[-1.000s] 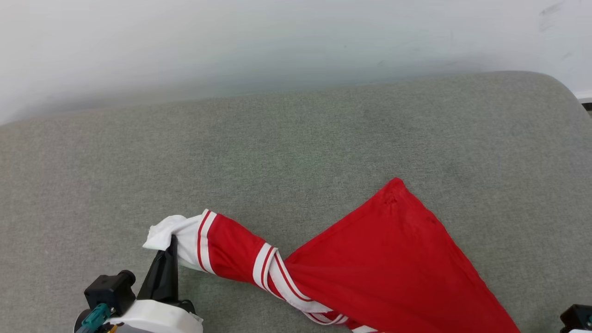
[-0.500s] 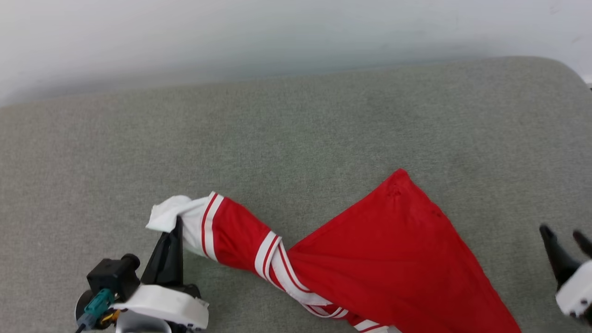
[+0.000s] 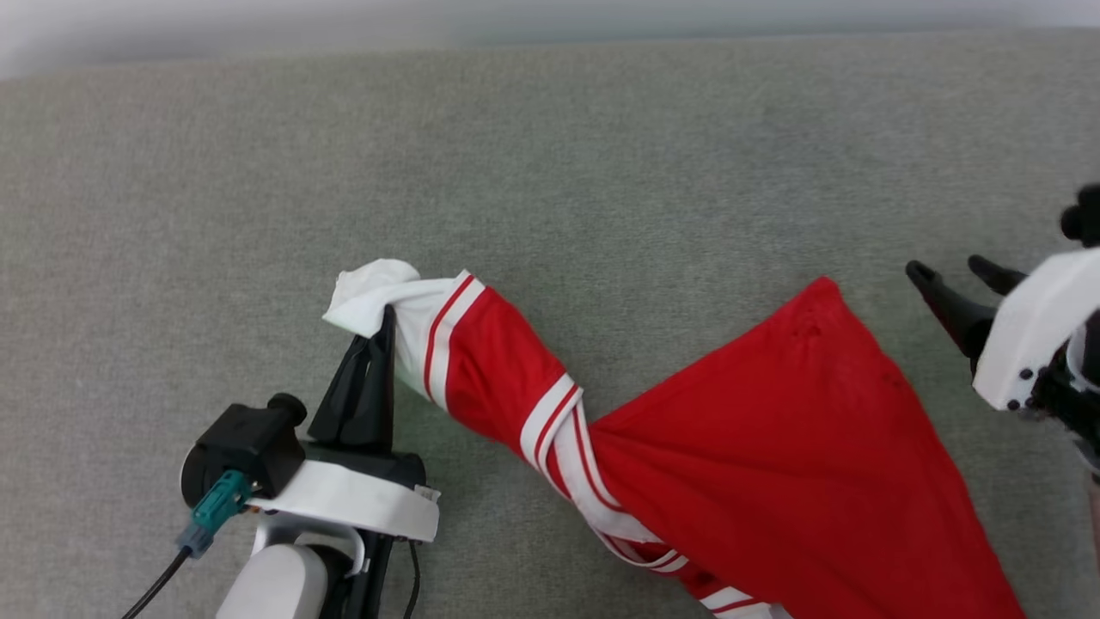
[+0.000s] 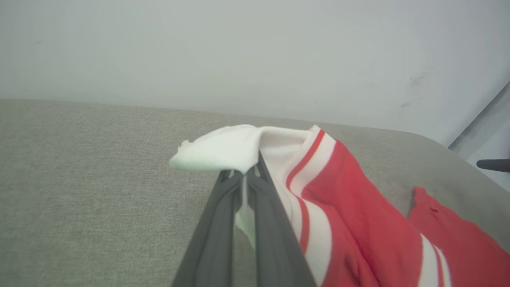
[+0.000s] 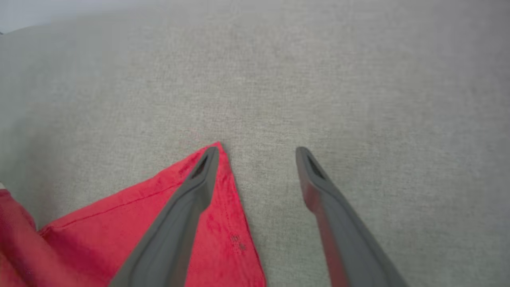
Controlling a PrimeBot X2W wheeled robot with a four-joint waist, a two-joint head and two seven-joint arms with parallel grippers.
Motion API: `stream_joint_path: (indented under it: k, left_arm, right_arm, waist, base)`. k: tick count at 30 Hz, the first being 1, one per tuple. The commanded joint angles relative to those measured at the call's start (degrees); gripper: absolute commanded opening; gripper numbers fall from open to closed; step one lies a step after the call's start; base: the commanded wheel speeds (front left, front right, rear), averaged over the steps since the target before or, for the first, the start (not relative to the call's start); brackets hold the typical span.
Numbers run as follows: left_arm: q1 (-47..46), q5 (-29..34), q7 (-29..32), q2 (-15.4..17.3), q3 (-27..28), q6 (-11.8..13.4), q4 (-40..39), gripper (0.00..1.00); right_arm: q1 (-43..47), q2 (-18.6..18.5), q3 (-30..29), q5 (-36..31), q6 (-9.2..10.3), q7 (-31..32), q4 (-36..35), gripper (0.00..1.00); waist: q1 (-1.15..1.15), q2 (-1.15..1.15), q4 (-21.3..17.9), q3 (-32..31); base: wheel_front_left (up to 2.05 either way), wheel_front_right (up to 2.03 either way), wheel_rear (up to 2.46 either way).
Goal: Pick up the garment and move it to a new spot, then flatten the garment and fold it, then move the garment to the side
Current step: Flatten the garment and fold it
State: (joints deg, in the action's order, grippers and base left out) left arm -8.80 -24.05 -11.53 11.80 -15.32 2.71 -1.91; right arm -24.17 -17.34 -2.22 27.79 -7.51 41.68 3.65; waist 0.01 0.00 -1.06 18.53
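Red sports garment (image 3: 773, 447), a soft jersey with a white sleeve end and red-and-white striped trim, lies on a grey-green woven upholstered surface (image 3: 601, 172). It is twisted like a rope through its middle. Its white sleeve end is lifted at the left, and its broad red body fans out flat toward the near right, ending in a pointed red hem corner (image 3: 821, 288) on the far right side.

The left gripper (image 3: 382, 322) is clenched on the white sleeve end, with fabric pinched between its two dark fingers and draped over their tips. The right gripper (image 3: 945, 268) stands spread wide and holds nothing. It sits just right of the hem corner, and in the right wrist view one finger lies over that corner while the other is over bare upholstery. Whether it touches the cloth cannot be told.

This looks like the flattening step, since the garment is far from smooth and folding is not yet possible. The next move probably calls for the right gripper to take a fresh hold on the red body. The two arms would then need to pull apart to undo the twist.
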Motion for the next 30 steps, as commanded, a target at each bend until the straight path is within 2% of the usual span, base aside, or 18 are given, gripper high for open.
stream_joint_path:
  k: [1,4,8,11,16,17,18,19,23,30]
  left_arm:
    - [-0.99,0.3,-0.32,-0.27,-0.19,-0.22,-0.43,0.0]
    - [-2.36,0.7,-0.54,-0.66,-0.9,-0.64,-0.69,0.0]
    - [-3.79,0.84,-0.94,-0.97,-1.54,-0.96,-0.81,0.0]
    - [-4.47,0.92,-1.35,-1.25,-1.83,-1.0,-0.58,0.0]
    - [-4.99,0.94,-1.73,-1.69,-2.18,-1.21,0.17,0.0]
    - [-5.08,0.84,-1.8,-1.73,-2.18,-1.3,0.35,0.0]
    - [-5.14,0.74,-1.86,-1.74,-2.17,-1.37,0.52,0.0]
    - [-5.16,0.65,-1.92,-1.7,-2.13,-1.4,0.69,0.0]
    - [-5.33,0.27,-1.98,-1.37,-1.87,-1.41,1.4,0.0]
    - [-6.25,0.58,-1.25,0.4,-1.79,-2.21,2.17,0.0]
  right_arm:
    - [-1.59,-0.77,0.74,0.4,0.03,3.3,0.45,1.0]
    - [-4.89,-1.66,2.79,0.94,0.04,12.59,1.25,1.0]
    - [-7.07,-1.63,5.17,0.3,0.04,20.36,2.06,1.0]
    - [-7.66,-1.27,7.17,-0.34,0.03,23.18,3.65,1.0]
    - [-5.83,-0.04,10.72,0.1,0.03,23.99,8.33,1.0]
    - [-5.59,0.03,11.56,0.37,0.02,23.92,8.94,0.83]
    - [-5.43,0.03,12.12,0.57,0.02,23.48,9.37,0.34]
    - [-5.33,0.1,12.41,1.04,0.02,23.35,9.81,0.0]
    - [-6.36,-1.37,13.46,1.72,0.02,21.17,9.82,0.0]
    - [-9.75,-4.33,12.78,0.44,0.03,13.84,8.04,0.0]
  waist:
    - [-0.01,0.0,1.51,1.72]
    - [-0.01,0.0,2.62,3.24]
    - [-0.01,0.0,3.72,5.33]
    - [-0.01,0.0,4.28,6.6]
    - [-0.01,0.0,4.98,7.57]
    - [-0.01,0.0,5.09,7.62]
    - [-0.01,0.0,5.16,7.63]
    - [-0.01,0.0,5.19,7.57]
    - [-0.01,0.0,5.22,6.55]
    - [-0.01,0.0,4.46,2.66]
  base:
    - [0.0,0.0,0.0]
    - [0.0,0.0,0.0]
    - [0.0,0.0,0.0]
    - [0.0,0.0,0.0]
    - [0.0,0.0,0.0]
    - [0.0,0.0,0.0]
    - [0.0,0.0,0.0]
    - [0.0,0.0,0.0]
    - [0.0,0.0,0.0]
    - [0.0,0.0,0.0]
